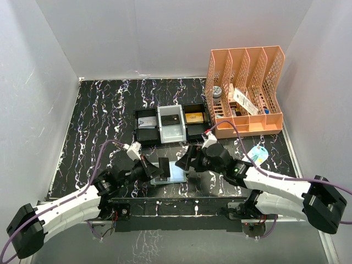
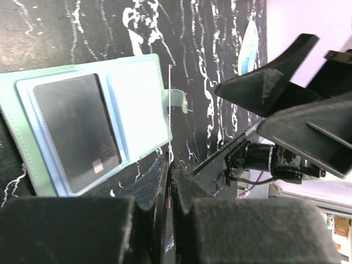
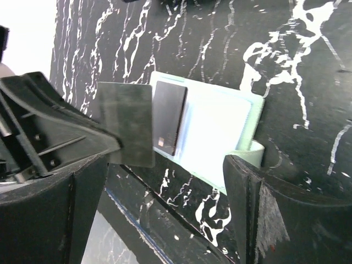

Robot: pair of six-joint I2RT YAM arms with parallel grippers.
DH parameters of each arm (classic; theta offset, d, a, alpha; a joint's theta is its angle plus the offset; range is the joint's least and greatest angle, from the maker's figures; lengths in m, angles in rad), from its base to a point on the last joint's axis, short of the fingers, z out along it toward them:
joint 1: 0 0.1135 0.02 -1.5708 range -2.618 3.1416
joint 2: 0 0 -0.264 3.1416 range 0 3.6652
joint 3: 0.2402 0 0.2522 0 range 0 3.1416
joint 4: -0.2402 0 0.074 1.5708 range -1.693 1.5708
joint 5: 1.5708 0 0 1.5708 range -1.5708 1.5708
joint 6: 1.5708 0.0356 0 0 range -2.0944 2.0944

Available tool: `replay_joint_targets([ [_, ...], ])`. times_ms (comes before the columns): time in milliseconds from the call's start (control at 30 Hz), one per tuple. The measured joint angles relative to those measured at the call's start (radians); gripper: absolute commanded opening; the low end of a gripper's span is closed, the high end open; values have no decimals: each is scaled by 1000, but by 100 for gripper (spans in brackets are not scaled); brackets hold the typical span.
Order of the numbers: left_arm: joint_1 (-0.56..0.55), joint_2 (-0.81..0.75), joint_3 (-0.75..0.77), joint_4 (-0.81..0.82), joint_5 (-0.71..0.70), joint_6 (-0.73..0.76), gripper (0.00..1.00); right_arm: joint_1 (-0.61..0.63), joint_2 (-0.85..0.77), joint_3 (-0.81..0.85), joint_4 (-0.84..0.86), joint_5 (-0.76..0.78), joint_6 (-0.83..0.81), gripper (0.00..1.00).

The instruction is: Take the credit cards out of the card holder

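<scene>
While the left tool [image 2: 168,165] is closed tight on a thin grey card [image 3: 126,124], pinching it by one end so that it stands on edge, the sage-green card holder [image 2: 137,104] lies opened flat on the black marbled counter [image 1: 104,126], between the two arms and near their bases. Its pale blue-green inside faces up, and its small side tab [image 2: 177,99] points toward the right arm. A second dark card [image 2: 77,132] sits in a pocket of the holder. The grey card is held in the air above the holder, clear of it. The right tool [image 1: 190,164] has its jaws spread wide and grips nothing, hanging just beside the holder's tab side. Behind the holder stands a row of black and white trays [image 1: 170,124], with an orange file rack [image 1: 247,88] further right.
</scene>
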Motion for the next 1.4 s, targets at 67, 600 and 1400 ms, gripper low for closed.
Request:
replay_joint_targets([
  [67, 7, -20, 0, 5, 30, 14, 0, 0, -39, -36, 12, 29, 13, 89],
  [600, 306, 26, -62, 360, 470, -58, 0, -137, -250, -164, 171, -117, -33, 90],
  [1400, 307, 100, -109, 698, 590, -168, 0, -161, 119, -87, 644, -494, 246, 31],
])
